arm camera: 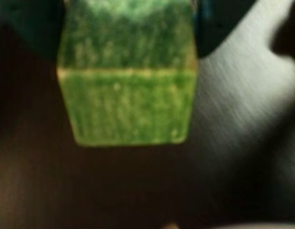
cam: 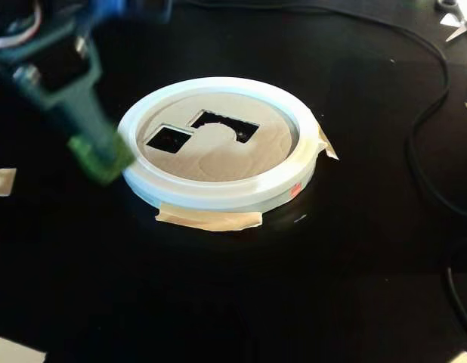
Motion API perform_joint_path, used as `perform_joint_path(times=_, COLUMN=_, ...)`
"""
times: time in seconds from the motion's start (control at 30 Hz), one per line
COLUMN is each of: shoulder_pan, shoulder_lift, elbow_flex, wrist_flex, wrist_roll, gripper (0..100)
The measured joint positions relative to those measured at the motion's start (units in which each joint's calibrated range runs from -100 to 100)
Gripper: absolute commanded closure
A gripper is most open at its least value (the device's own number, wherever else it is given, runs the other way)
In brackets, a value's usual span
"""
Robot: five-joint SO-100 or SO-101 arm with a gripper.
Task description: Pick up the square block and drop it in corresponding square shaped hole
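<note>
Green square block (arm camera: pixel 126 81) was pinched in the gripper (cam: pixel 100 157), jaws pressed on its two sides; in the wrist view it filled the upper middle of the frame, blurred, with the dark fingers (arm camera: pixel 219 24) at either top corner. In the fixed view the block (cam: pixel 97 156) hung at the tip of the teal arm (cam: pixel 63 91), just beside the left outer edge of the white ring tray (cam: pixel 218 193), clear of the black table (cam: pixel 218 302) as far as the motion blur allowed. It was outside the tray, not over its openings.

Inside the tray, a tan cardboard insert (cam: pixel 226 155) carried a small square hole (cam: pixel 168 138) nearest the block, and a larger irregular cutout (cam: pixel 222 125) just past it toward the tray's far side. Masking tape (cam: pixel 211 219) held the tray down at its near rim, another strip (cam: pixel 326 147) at its right rim. A small red mark (cam: pixel 295 189) sat on the tray's near-right wall.

Black cable (cam: pixel 426 128) curved well to the right of the tray. Paper scrap (cam: pixel 2 181) lay well to its left.
</note>
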Motion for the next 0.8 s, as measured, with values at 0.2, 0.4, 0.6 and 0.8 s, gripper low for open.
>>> perform_joint_path(times=0.2, shoulder_pan=-6.9, shoulder_lift=1.2, elbow_flex=-6.8, wrist_flex=0.0, wrist_roll=0.0, gripper=67)
perform_joint_path(times=0.4, shoulder_pan=-14.4, shoulder_lift=8.6, elbow_flex=-10.7, wrist_flex=0.0, wrist_roll=-0.5, gripper=67)
perform_joint_path(times=0.6, shoulder_pan=-20.5, shoulder_lift=15.8, elbow_flex=-10.9, wrist_flex=-0.7, wrist_roll=-2.6, gripper=67)
perform_joint_path(times=0.8, shoulder_pan=-25.1, shoulder_lift=25.2, elbow_flex=-11.0, wrist_flex=-12.5, wrist_roll=-2.9, gripper=67)
